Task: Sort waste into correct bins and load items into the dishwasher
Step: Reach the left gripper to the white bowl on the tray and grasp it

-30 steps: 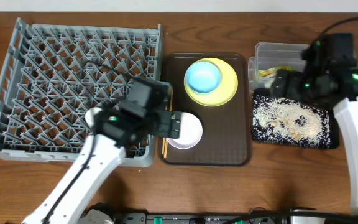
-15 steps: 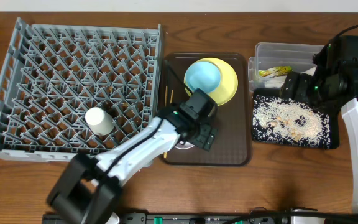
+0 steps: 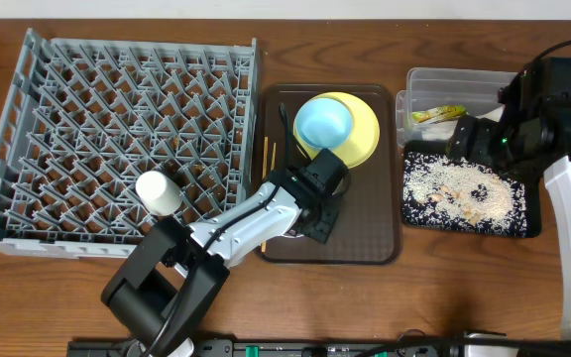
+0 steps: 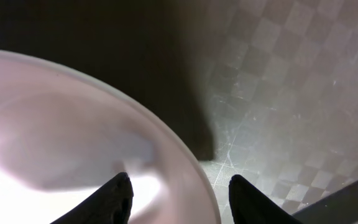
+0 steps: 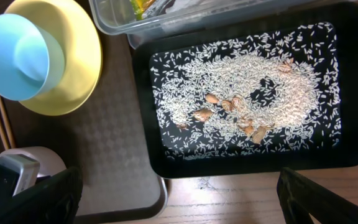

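Observation:
My left gripper (image 4: 179,202) straddles the rim of the pinkish-white bowl (image 4: 73,137), one finger inside and one outside, with a gap on both sides. From overhead it (image 3: 315,206) covers that bowl on the brown tray. The yellow plate (image 3: 365,134) carries the light blue bowl (image 3: 324,121). Chopsticks (image 3: 264,188) lie along the tray's left edge. A small white cup (image 3: 157,190) stands in the grey dish rack (image 3: 57,89). My right gripper (image 5: 179,199) hangs wide open and empty above the black tray of rice scraps (image 5: 247,99). The wrapper (image 3: 438,113) lies in the clear tub (image 3: 419,79).
The dark brown serving tray (image 3: 365,233) sits between the rack and the two bins. The left arm stretches from the table's front edge across the rack's near right corner. Bare wood shows along the front edge (image 3: 444,297).
The left arm swung right from the rack to the pinkish-white bowl, and its jaws narrowed around the rim. The cup stays in the rack. The right arm drew back slightly to the right.

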Controlling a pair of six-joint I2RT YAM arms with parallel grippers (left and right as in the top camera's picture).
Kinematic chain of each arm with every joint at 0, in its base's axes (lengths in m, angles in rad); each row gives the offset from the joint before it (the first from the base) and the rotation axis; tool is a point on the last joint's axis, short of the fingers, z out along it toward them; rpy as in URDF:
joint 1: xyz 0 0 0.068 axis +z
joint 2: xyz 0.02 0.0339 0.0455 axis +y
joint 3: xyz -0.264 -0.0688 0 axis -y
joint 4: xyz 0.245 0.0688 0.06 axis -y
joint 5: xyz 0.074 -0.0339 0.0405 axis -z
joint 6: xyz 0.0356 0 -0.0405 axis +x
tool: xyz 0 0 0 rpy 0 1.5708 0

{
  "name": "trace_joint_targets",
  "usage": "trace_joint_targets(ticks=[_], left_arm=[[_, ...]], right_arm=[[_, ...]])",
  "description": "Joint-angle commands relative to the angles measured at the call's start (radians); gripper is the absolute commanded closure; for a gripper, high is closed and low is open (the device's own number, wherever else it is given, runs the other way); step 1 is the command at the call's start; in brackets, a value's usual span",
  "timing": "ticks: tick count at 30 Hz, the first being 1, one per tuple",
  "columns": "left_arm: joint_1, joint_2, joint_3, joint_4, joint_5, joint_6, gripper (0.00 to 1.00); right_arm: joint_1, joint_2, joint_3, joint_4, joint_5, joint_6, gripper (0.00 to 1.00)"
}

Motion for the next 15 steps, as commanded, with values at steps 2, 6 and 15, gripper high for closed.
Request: trace_joint_targets(ticks=[2,6,15], left_arm=[[-0.003,-0.023,0.015,0.001,-0.005,-0.01,0.46],[-0.003,-0.051,0.017,0.001,-0.005,-0.01,0.46],[-0.003,-0.06,0.014,-0.008,-0.005,-0.01,0.6]], right_arm=[[-0.007,0.0,0.003,0.0,0.005,0.012,0.02],[-0.007,0.0,0.003,-0.001,0.005,0.012,0.02],[-0.007,0.0,0.003,-0.006,0.005,0.012,0.02]])
